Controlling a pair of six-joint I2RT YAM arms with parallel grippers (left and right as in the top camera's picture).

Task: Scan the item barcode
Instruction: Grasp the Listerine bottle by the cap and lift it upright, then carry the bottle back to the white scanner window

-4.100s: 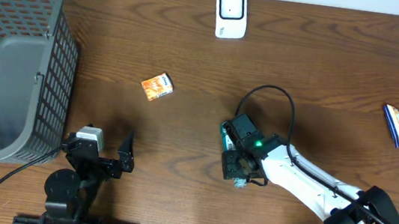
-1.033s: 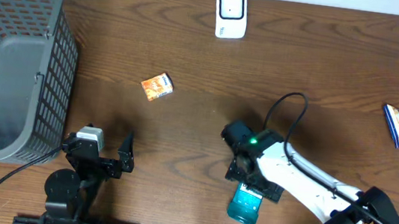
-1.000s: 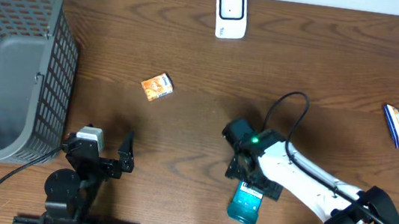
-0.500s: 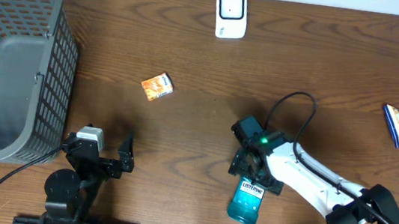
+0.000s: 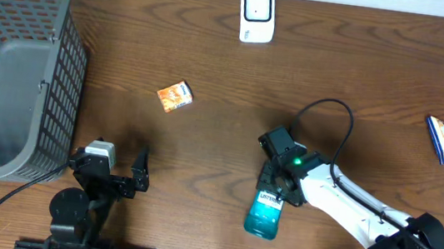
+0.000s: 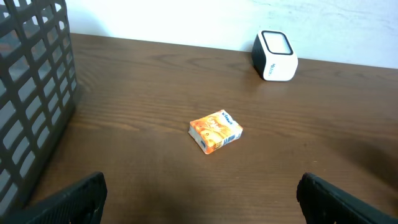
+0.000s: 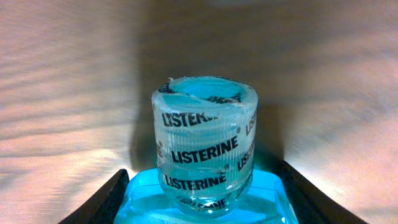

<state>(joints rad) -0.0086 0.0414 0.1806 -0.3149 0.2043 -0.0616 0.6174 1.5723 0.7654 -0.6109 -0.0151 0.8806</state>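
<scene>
A blue Listerine mouthwash bottle (image 5: 263, 217) lies near the front edge of the wooden table (image 5: 202, 147), right of centre. Its base points toward the front edge and its cap end is tucked under the right arm. In the right wrist view the clear, shrink-wrapped cap (image 7: 205, 140) faces the camera head-on and fills the middle of the picture.

The right gripper (image 7: 202, 186) sits over the bottle's neck, with one dark finger (image 7: 102, 199) at each blue shoulder, close against the plastic. The views do not show whether the jaws are pressing on the bottle or only framing it, nor whether it has left the table.

The step in hand appears to be taking hold of the bottle. The next move would call for a firm grip, a lift, and a carry to the white barcode scanner (image 5: 257, 14), which stands well away at the table's far edge. No barcode is visible, so the bottle may need turning.

The left gripper (image 6: 199, 196) hangs spread wide and empty at the front left. A small orange box (image 5: 175, 96) lies ahead of it, and a grey mesh basket (image 5: 67, 82) stands on the far left.
</scene>
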